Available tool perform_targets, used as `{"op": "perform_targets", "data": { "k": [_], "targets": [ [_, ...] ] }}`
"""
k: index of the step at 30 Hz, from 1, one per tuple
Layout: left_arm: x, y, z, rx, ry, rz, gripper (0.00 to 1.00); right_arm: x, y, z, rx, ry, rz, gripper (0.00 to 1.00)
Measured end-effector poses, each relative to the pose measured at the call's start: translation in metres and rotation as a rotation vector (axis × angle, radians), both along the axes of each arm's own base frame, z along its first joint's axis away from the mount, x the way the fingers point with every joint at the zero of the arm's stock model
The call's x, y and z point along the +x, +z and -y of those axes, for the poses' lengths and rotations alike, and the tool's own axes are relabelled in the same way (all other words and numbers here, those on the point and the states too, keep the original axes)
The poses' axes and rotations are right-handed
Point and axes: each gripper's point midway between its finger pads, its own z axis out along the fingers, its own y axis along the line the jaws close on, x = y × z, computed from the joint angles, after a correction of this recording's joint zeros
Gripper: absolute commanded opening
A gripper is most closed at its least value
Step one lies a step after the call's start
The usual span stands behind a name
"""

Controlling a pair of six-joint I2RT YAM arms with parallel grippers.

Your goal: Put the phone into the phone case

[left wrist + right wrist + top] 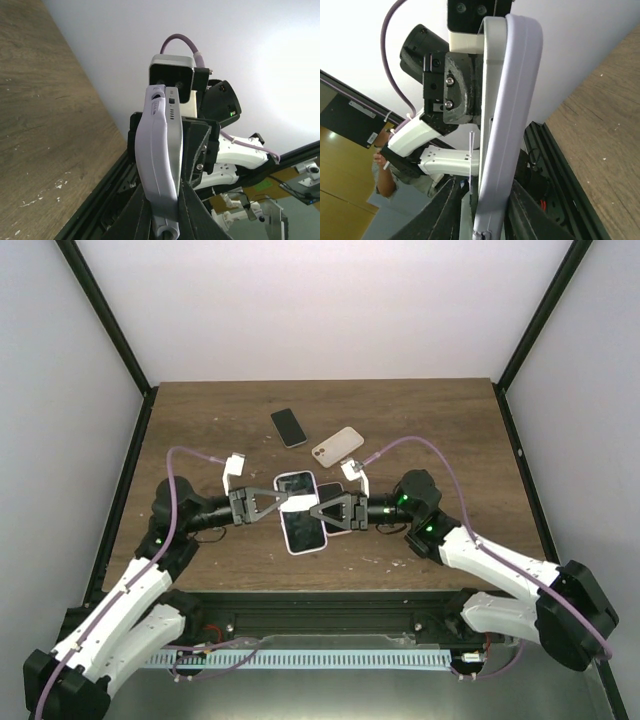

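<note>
White walls box in a brown wooden table (200, 420), and from where I stand both arms meet over its middle with a lavender phone case (157, 165) between them. A white phone (300, 515) lies in that case, screen up, its long axis running from the far wall toward the arm bases with a slight tilt. The left jaws come at the phone case from its left long edge and are clenched across its thickness, one finger on the screen side and one on the back. The right jaws straddle its right long edge the same way, but I cannot tell whether they are pressing or just flanking it. Seen edge-on from the right wrist, the phone looks to sit a little proud of the case, so I would guess it is not fully seated. Neither arm is nearer, and a squeeze through the thickness seems the next need. Beyond the phone case lie a black handset (289, 427) and a beige case (337, 444)
</note>
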Motion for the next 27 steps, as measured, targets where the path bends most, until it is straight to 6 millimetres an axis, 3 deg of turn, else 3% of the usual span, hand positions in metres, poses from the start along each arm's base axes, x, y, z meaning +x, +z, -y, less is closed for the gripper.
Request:
{"op": "perform_targets", "data": {
  "k": [1, 2, 5, 8, 12, 18, 21, 24, 27],
  "targets": [
    [0.0, -0.001, 0.0, 0.002, -0.003, 0.001, 0.01, 0.0, -0.001, 0.0, -0.006, 0.0, -0.002, 0.08],
    [-0.001, -0.001, 0.001, 0.004, -0.008, 0.005, 0.09, 0.0, -0.002, 0.0, -0.01, -0.001, 0.005, 0.03],
    [-0.002, -0.001, 0.001, 0.011, -0.018, 0.02, 0.42, -0.001, -0.005, 0.0, -0.024, 0.006, -0.002, 0.01],
    [-0.002, 0.002, 0.0, 0.014, -0.013, 0.022, 0.46, -0.003, -0.006, -0.001, -0.03, 0.02, 0.022, 0.01],
    [-0.002, 0.012, -0.001, 0.005, -0.006, 0.04, 0.38, -0.008, -0.008, 0.0, -0.038, 0.052, 0.036, 0.01],
    [-0.002, 0.011, -0.001, 0.013, 0.0, 0.028, 0.01, -0.013, -0.008, 0.0, -0.037, 0.078, 0.065, 0.01],
    [-0.003, 0.012, -0.001, 0.023, -0.005, 0.07, 0.0, -0.015, -0.008, 0.001, -0.04, 0.086, 0.053, 0.03],
    [-0.002, 0.011, -0.001, 0.037, -0.006, 0.071, 0.0, -0.015, -0.01, 0.001, -0.046, 0.086, 0.047, 0.19],
    [0.001, 0.009, 0.001, 0.057, -0.008, 0.059, 0.0, -0.013, -0.012, 0.001, -0.061, 0.074, 0.041, 0.24]
  ]
}}
